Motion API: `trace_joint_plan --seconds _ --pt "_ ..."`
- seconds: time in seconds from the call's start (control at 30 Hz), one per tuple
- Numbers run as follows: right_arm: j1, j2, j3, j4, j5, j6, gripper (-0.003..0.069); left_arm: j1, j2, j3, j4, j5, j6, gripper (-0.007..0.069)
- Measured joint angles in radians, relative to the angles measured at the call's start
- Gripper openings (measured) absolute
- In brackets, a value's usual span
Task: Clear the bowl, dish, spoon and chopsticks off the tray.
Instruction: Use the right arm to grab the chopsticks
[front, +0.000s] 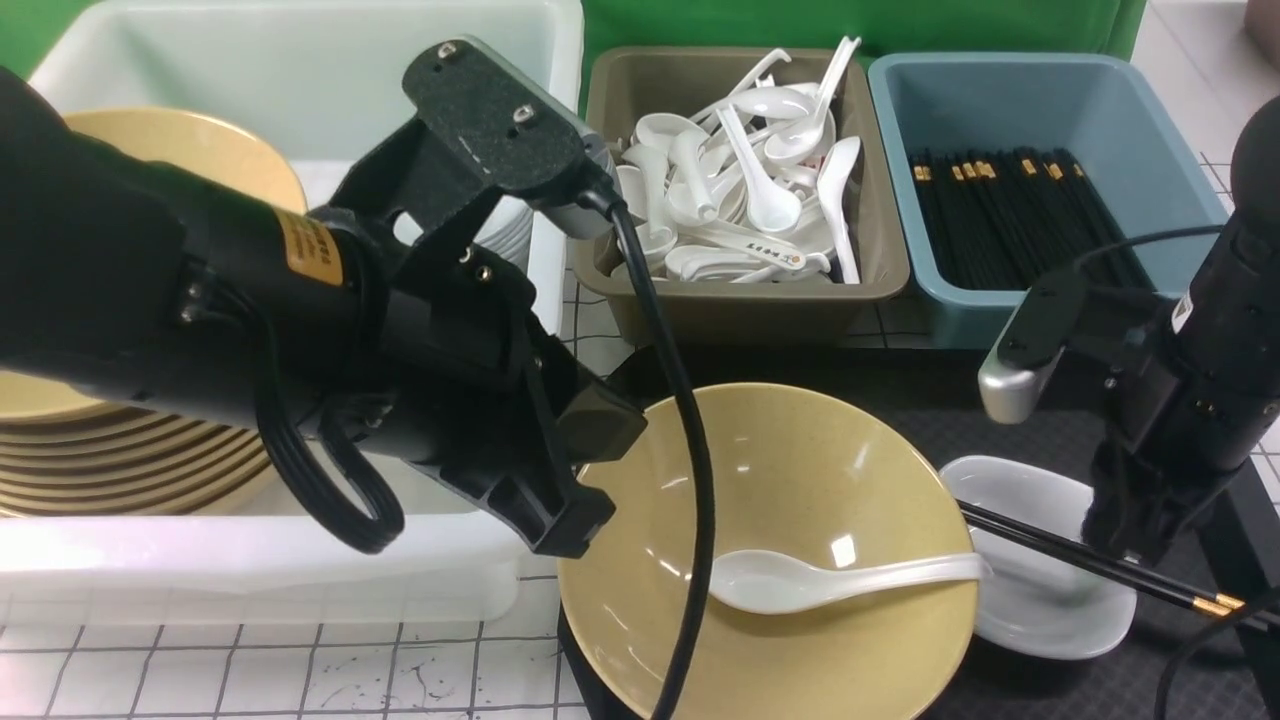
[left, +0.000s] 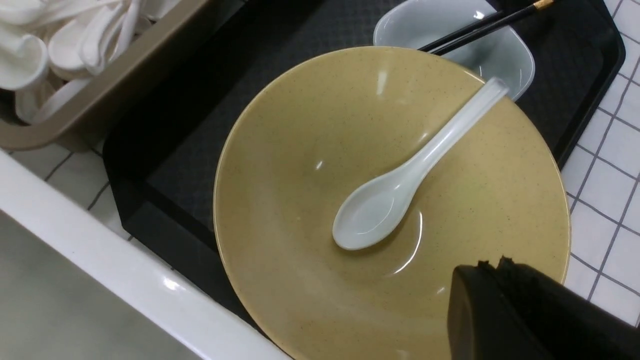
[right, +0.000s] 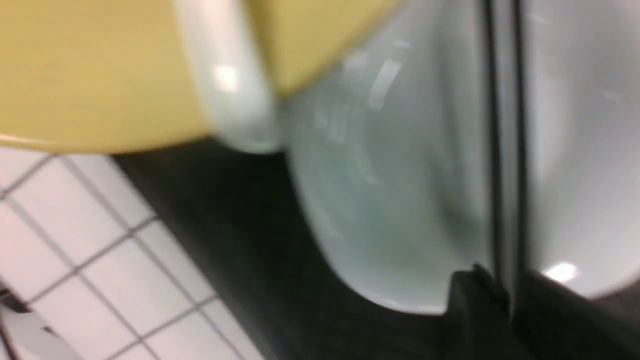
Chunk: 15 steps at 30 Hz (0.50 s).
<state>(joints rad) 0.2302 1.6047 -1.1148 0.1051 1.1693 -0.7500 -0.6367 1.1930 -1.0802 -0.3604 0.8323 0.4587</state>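
The mustard-yellow bowl stands on the black tray. The white spoon lies in it, handle resting on the rim. To its right is the white dish, with the black chopsticks lying across it. My left gripper hangs shut and empty over the bowl's left rim. My right gripper is at the chopsticks. That view is blurred, so whether it grips them is unclear.
A white tub on the left holds a stack of yellow bowls. Behind the tray stand a brown bin full of white spoons and a blue bin with black chopsticks. White gridded tabletop lies in front.
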Motion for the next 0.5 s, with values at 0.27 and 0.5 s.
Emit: trace_joint_plan --seconds 0.27,0.5 --pt "0.0 0.0 0.03 0.019 -0.05 -0.022 0.0507 0.0 0.0 0.0 0.0 0.01 0.0 -0.0006" --pt "0.0 0.067 0.047 -0.002 -0.127 -0.022 0.0505 0.0 0.0 0.0 0.0 0.024 0.0 -0.0006"
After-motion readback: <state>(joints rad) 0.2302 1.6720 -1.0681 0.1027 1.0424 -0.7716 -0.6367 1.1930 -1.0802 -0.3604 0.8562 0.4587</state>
